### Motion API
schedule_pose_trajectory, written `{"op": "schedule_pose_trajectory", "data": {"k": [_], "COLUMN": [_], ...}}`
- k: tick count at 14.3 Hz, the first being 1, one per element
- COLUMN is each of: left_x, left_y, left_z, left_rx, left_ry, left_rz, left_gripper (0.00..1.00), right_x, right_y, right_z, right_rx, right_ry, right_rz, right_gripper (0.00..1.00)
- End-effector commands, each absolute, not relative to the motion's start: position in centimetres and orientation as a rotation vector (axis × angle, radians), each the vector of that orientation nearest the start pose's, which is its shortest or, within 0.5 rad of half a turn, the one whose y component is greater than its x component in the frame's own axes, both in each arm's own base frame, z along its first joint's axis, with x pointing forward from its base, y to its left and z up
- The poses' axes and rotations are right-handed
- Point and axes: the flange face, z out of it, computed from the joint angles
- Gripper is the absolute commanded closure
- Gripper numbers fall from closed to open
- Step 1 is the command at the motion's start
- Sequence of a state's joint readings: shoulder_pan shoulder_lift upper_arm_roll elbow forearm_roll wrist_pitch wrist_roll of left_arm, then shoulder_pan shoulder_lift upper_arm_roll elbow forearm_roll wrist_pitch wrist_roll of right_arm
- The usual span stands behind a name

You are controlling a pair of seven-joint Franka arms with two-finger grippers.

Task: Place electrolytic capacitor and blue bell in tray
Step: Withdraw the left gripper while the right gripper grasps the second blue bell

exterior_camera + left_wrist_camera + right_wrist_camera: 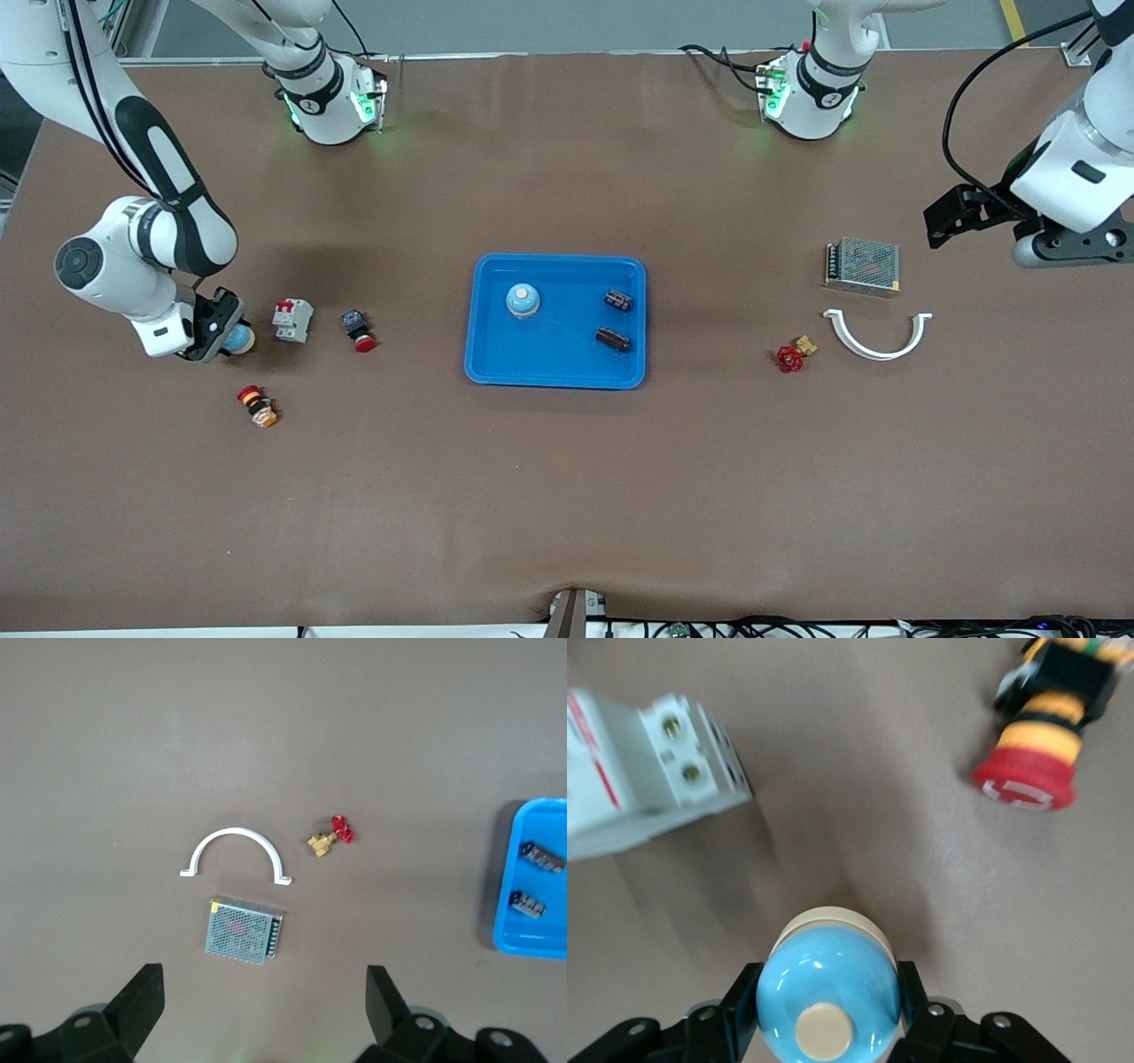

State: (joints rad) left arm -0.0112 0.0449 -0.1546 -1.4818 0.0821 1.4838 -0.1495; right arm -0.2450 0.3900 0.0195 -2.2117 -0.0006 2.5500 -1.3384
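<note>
The bright blue tray (558, 359) lies mid-table. In it stand a blue bell (523, 300) and two dark electrolytic capacitors (618, 300) (613, 338). My right gripper (223, 331) is low at the table toward the right arm's end, shut on a second blue bell (240, 338) with a cream base and button. In the right wrist view this bell (828, 979) fills the gap between the fingers (741, 1001). My left gripper (946, 220) hangs open and empty above the left arm's end of the table. The left wrist view shows its gripper (266, 1010) wide open and the tray's end (542, 939).
A white circuit breaker (292, 320), a red-headed push button (359, 330) and a red-and-yellow stop button (257, 406) lie close to the right gripper. A metal-mesh power supply (863, 266), a white curved clamp (877, 337) and a red-handled brass valve (793, 354) lie toward the left arm's end.
</note>
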Motion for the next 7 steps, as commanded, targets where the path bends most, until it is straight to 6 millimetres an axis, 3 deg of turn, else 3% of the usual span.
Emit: {"op": "schedule_pose_trajectory", "data": {"k": [1, 4, 7], "left_x": [53.3, 53.0, 53.2], "left_y": [-6.6, -4.8, -4.9], "left_z": [63.9, 64.2, 64.2], "left_rx": [-3.098, -3.117, -3.117], "left_ry": [0.103, 0.099, 0.101], "left_rz": [0.059, 0.039, 0.034], "left_gripper": [0.00, 0.00, 0.00], "right_x": [55.5, 57.9, 58.8], "right_y": [-9.1, -4.6, 2.5], "right_z": [26.1, 33.1, 36.8], "right_rx": [-2.663, -2.708, -2.794], "right_ry": [-1.561, -1.453, -1.304], "right_rz": [0.104, 0.169, 0.216], "right_gripper": [0.52, 0.52, 0.52]}}
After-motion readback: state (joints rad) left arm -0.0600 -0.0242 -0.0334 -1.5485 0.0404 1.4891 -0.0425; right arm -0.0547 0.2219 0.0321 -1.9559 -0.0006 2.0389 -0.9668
